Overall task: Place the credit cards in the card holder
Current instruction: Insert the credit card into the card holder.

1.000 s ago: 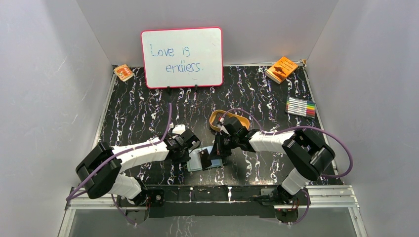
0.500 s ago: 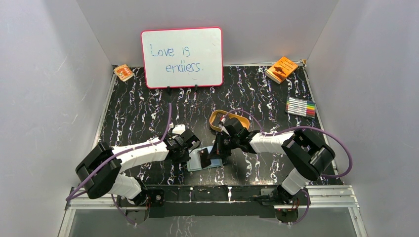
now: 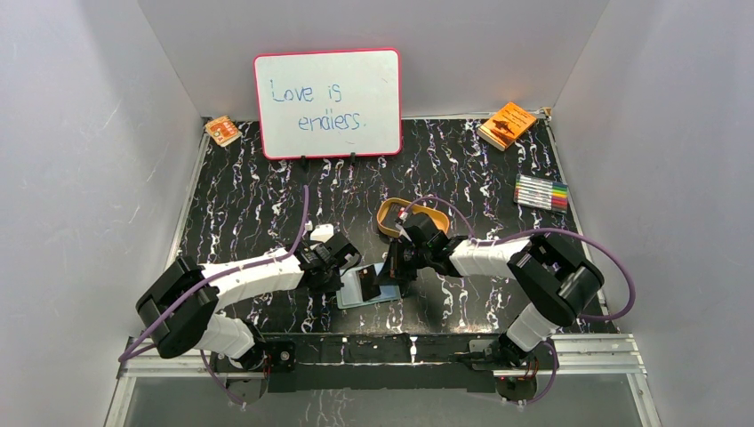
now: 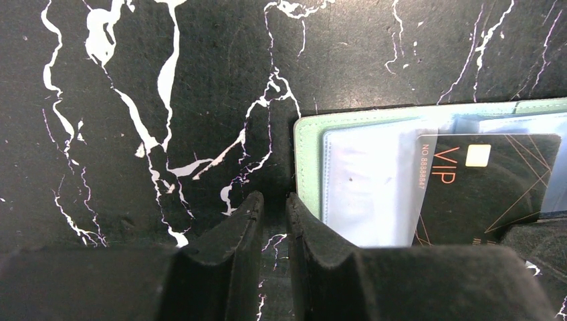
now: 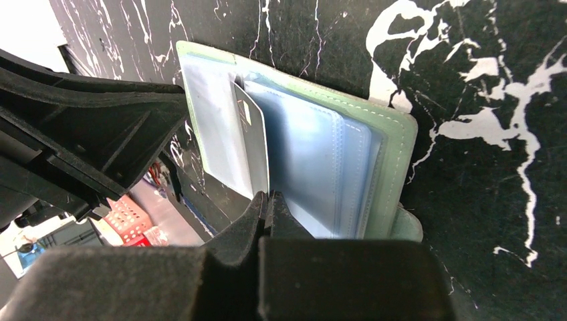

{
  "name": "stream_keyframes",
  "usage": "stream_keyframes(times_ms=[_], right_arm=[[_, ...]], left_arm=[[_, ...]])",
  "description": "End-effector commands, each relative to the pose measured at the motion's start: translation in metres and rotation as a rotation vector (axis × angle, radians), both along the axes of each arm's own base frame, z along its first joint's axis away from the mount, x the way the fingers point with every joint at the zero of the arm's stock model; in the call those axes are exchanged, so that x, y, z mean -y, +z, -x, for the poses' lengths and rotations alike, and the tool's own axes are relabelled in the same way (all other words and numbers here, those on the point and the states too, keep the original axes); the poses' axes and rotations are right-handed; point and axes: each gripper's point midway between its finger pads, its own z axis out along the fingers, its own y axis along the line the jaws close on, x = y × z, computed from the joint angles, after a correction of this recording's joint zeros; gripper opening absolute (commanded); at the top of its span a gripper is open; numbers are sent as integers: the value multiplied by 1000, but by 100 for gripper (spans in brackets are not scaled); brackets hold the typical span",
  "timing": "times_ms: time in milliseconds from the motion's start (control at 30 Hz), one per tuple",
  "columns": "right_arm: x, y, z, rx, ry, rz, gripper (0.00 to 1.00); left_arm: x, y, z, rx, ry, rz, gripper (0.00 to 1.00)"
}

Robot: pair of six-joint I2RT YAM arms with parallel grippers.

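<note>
1. Sage-green fold-over card holder (image 4: 307, 127) lies open on the black, white-veined marble surface (image 4: 134, 80), between my two claws. Its pale clear plastic sleeves (image 4: 364, 187) face up.
2. My right claw (image 5: 267, 198) is clamped on the near edge of a thin black VIP credit card (image 5: 253, 130).
3. The card's far end sits partly inside one sleeve, on the side toward my left claw (image 4: 274, 200).
4. Left claw is at the holder's outer edge, jaws a narrow slit apart with nothing between them. One finger overlaps the green rim.
</note>
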Motion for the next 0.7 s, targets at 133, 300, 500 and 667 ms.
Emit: stream_keyframes(times_ms=[133, 300, 500, 667], right_arm=[[12, -7, -5, 30, -48, 58, 0], [9, -8, -4, 17, -44, 44, 0], [5, -7, 0, -4, -39, 20, 0], [1, -8, 5, -22, -30, 6, 0]], left_arm=[[-6, -18, 16, -75, 1, -9, 17], [-4, -19, 17, -79, -1, -3, 17], [-2, -20, 18, -87, -2, 7, 16], [-2, -21, 19, -90, 0, 11, 16]])
